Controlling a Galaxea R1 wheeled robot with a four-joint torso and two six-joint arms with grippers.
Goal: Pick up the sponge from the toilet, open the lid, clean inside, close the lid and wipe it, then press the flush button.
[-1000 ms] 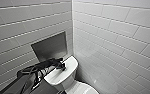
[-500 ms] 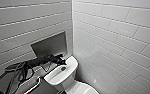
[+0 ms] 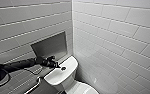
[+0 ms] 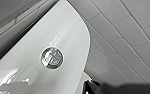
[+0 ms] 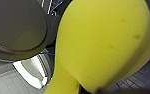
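Grey tiled walls (image 3: 116, 37) meet in a corner behind the toilet (image 3: 59, 79). Over its flat tank top, the left gripper (image 3: 54, 64) hangs just beside the flush button (image 3: 63, 68), the nearer arm by far; whether its fingers are parted I cannot tell. The right gripper seems clamped on the sponge (image 5: 103, 45).
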